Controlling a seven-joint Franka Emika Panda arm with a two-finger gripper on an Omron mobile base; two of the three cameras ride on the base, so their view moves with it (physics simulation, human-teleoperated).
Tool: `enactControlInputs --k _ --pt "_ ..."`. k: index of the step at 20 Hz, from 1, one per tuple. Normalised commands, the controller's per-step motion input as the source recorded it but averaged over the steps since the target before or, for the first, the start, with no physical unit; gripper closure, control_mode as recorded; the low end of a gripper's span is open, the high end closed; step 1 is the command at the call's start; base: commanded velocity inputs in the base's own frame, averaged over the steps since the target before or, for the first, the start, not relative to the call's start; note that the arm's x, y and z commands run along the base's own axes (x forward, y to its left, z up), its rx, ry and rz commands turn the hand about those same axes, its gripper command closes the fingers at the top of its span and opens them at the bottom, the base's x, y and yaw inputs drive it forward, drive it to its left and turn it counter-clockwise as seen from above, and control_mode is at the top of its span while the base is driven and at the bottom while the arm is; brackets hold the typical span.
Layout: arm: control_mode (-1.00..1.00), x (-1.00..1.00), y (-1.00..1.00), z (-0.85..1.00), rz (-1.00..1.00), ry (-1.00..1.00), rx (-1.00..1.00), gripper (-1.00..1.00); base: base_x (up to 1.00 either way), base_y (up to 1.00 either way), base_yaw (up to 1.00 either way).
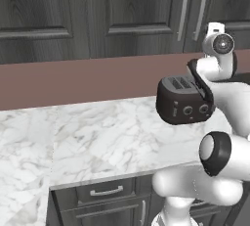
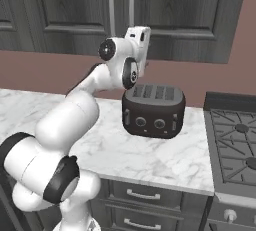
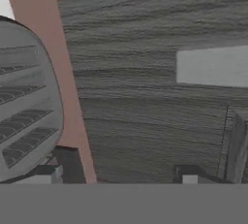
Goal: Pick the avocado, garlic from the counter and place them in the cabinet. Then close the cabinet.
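Note:
My gripper [image 3: 130,173] is raised in front of the dark grey wood-grain cabinet [image 2: 165,5], above the back of the counter [image 1: 97,132]. Its two fingertips [image 3: 68,166] stand wide apart with nothing between them, so it is open. Both cabinet doors look shut, and their long silver handles [image 2: 131,5] rise just above my hand. In the hand view the door's wood grain [image 3: 145,97] is very close. The avocado and the garlic are out of view.
A dark toaster [image 2: 152,110] with several slots stands on the counter right below my hand; its top [image 3: 24,106] shows in the hand view. A stove [image 2: 235,140] sits at the counter's right end. Dark drawers [image 1: 105,193] run under the worktop.

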Motion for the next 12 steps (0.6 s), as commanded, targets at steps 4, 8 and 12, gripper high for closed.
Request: enactControlInputs --k 4,8,12 --pt "-1.00 1.00 0.07 0.06 -0.34 0.21 -0.03 -1.00 0.00 0.00 0.00" --pt "-1.00 0.80 -0.26 0.36 -0.07 0.27 0.08 -1.00 0.00 0.00 0.00" --pt "-1.00 -0.58 -0.82 0.26 0.18 0.16 0.30 -1.00 0.00 0.00 0.00"
